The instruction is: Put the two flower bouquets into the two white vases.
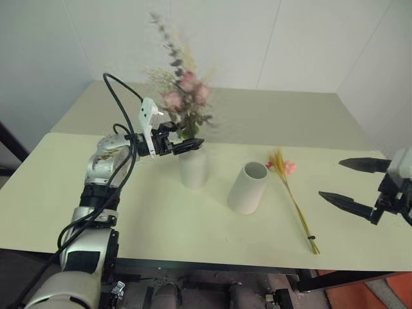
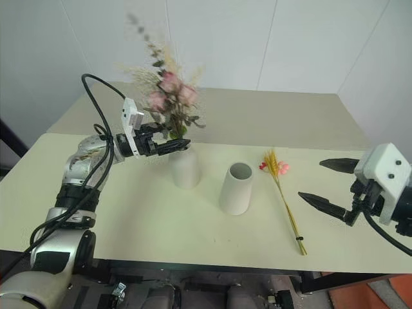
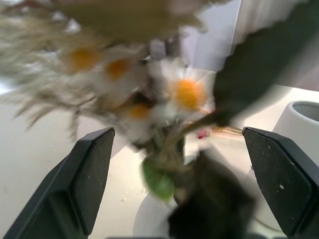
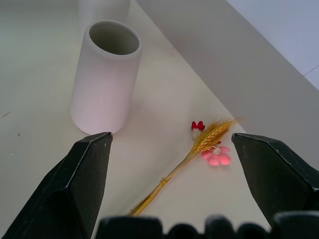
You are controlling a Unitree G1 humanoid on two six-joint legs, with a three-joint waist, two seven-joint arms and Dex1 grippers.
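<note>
The bushy bouquet [image 1: 183, 96] of pink roses and green sprigs stands upright and blurred, its stems reaching down to the mouth of the bottle-shaped white vase [image 1: 193, 168]. My left gripper [image 1: 188, 145] is open at the vase's neck, its fingers [image 3: 92, 169] spread wide on either side of the stems [image 3: 167, 149] without touching them. The cylinder vase [image 1: 248, 188] stands to the right with nothing in it. The thin straw-yellow bunch [image 1: 294, 201] lies flat on the table right of it. My right gripper [image 1: 329, 179] hovers open further right, pointing at the bunch [image 4: 199, 147].
Everything rests on a cream table [image 1: 161, 219], whose front edge runs just below the arms. A second table [image 1: 290, 116] adjoins it at the back, against a white wall. The straw-yellow bunch lies between the cylinder vase [image 4: 104, 79] and the right gripper.
</note>
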